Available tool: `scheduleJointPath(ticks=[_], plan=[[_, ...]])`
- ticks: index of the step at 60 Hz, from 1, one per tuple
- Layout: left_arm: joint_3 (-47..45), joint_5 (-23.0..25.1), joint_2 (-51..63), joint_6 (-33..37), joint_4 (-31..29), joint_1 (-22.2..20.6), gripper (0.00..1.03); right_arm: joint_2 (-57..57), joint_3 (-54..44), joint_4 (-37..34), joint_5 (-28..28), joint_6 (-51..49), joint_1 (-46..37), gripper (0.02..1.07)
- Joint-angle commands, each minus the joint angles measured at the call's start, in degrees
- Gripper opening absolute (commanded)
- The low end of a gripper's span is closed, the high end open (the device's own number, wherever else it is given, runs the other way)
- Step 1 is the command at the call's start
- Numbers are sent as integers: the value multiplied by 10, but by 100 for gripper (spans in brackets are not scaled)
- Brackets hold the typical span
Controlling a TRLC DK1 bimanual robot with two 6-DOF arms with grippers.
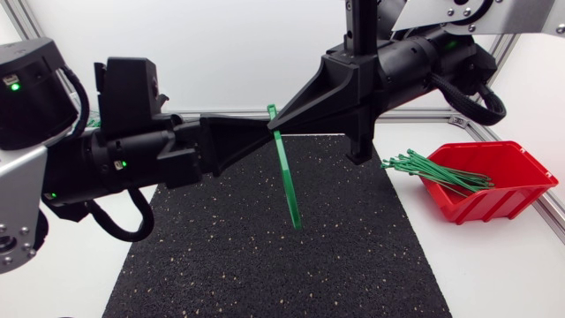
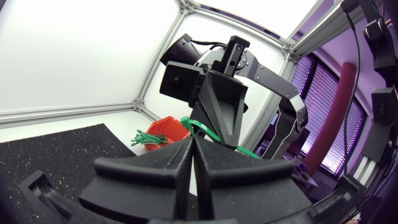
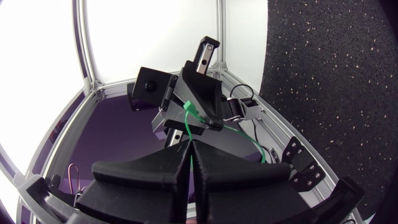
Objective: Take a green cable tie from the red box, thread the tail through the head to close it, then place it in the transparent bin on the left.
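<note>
Your L arm [image 1: 115, 159] lies level, in from table's left edge. L gripper [image 1: 256, 132] pinched on green cable tie [image 1: 287, 181], tip-to-tip w/ R gripper [image 1: 287, 117], likewise clamped. Tie hangs over mat [image 1: 221, 256] far edge. Red box [image 1: 512, 181] at right edge.

robotics lab cell, as shown by white worktop [image 1: 494, 274] framed in aluminium profile [image 1: 424, 112], covered with black speckled mat [image 1: 265, 265], red box [image 1: 503, 190] on it.
</note>
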Motion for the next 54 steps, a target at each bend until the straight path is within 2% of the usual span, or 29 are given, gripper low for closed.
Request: scheduleJointPath(ticks=[1,22,46,54], plan=[[-14,-2,-28,37,0,-22,4,12,0,6,2,21,-1,8],[-28,-58,-38,101,-10,-54,4,17,9,-7,-7,37,-2,8],[-23,-68,-45,106,-15,-55,4,41,4,-27,-7,27,-13,8],[-25,-80,-53,109,-20,-69,4,42,6,-29,-8,26,-16,8]])
